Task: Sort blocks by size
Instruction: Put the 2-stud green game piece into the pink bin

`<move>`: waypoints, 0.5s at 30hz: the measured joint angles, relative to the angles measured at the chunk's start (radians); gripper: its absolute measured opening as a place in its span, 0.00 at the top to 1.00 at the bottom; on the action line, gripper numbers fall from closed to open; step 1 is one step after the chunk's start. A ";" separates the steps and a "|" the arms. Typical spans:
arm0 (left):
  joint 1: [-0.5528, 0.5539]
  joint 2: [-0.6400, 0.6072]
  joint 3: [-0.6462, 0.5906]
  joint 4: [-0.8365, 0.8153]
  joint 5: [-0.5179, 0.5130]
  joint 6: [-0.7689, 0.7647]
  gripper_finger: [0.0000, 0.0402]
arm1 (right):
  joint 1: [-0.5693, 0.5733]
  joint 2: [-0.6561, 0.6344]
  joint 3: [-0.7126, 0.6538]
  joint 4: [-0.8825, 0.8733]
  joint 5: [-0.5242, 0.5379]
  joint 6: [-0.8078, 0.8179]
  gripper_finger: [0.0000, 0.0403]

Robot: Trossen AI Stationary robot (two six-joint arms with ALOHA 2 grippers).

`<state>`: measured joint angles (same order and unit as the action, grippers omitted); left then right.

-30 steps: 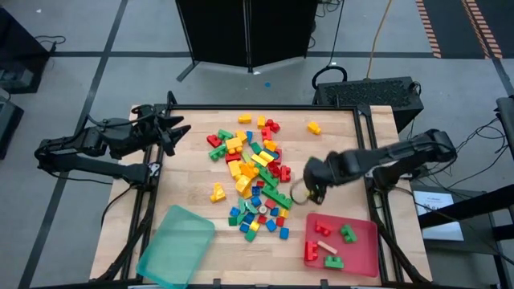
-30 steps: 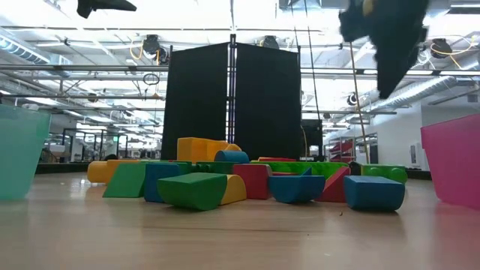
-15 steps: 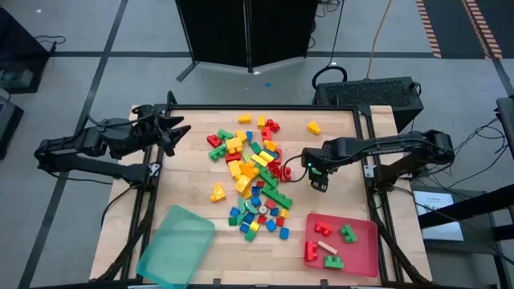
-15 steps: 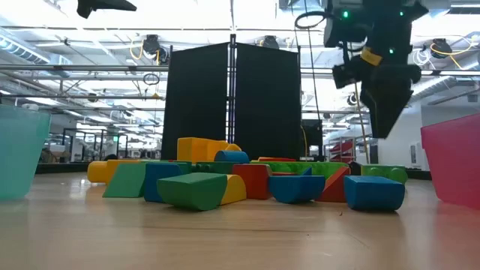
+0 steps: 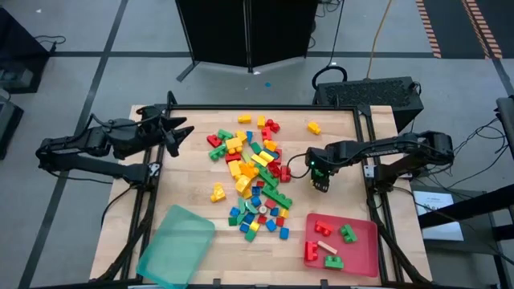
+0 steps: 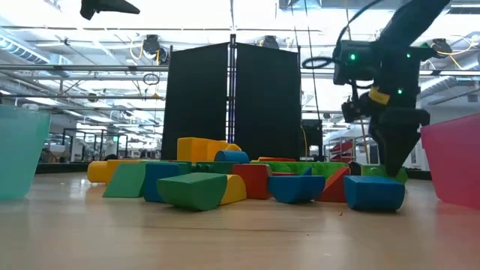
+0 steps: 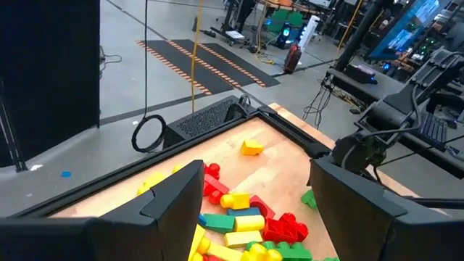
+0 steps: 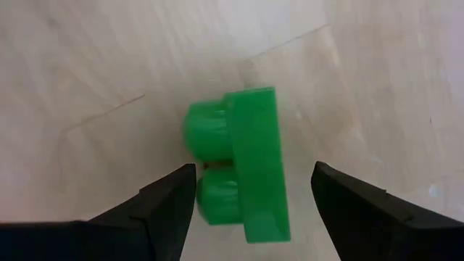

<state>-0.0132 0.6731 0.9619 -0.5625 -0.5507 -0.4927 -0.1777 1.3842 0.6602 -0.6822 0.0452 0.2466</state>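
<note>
A robotics lab in an industrial hall: exposed ceiling ducts point(image 6: 420, 90), hazard-striped concrete floor point(image 7: 210, 61), black partition screens point(image 6: 232, 97).

Green block point(image 8: 243, 163) (studs sideways) on wood, between spread fingers point(image 8: 163, 206).

Lighting even and bright from overhead. High view sharp, shadows under the blocks point(image 5: 253, 181) short and soft. Low view backlit: ceiling lights blow out to white glare, arm and the dark screen point(image 6: 234, 97) read as near silhouettes, tabletop point(image 6: 225, 240) foreground soft. Right wrist view close in, green block point(image 8: 243, 174) slightly blurred at its edges, wood washed pale. Left wrist view clear, own fingers point(image 7: 174, 196) out of focus.
</note>
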 joint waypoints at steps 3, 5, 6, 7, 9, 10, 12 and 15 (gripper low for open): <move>0.000 0.011 0.000 0.002 0.000 0.000 0.36 | -0.007 0.000 -0.012 0.036 0.001 0.004 0.38; 0.000 0.020 0.000 0.003 0.000 0.000 0.36 | -0.007 0.000 -0.011 0.066 0.013 0.004 0.43; 0.000 0.022 0.000 0.003 0.000 0.000 0.36 | -0.008 0.000 -0.011 0.082 0.013 0.003 0.46; 0.000 0.026 0.000 0.003 0.000 0.000 0.36 | -0.009 0.000 -0.011 0.097 0.013 0.003 0.50; 0.000 0.032 0.000 0.003 0.000 -0.001 0.36 | -0.016 0.000 -0.011 0.106 0.013 0.013 0.59; 0.000 0.033 0.000 0.003 0.000 -0.001 0.36 | -0.020 -0.001 -0.010 0.105 0.010 0.026 0.64; 0.000 0.034 0.000 0.004 0.000 -0.001 0.36 | -0.029 -0.003 -0.007 0.108 0.006 0.053 0.77; 0.000 0.036 0.000 0.005 0.000 -0.001 0.36 | -0.033 -0.005 -0.004 0.112 -0.006 0.086 0.94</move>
<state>-0.0132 0.7094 0.9619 -0.5579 -0.5507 -0.4933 -0.2103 1.3789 0.6559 -0.5704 0.0396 0.3325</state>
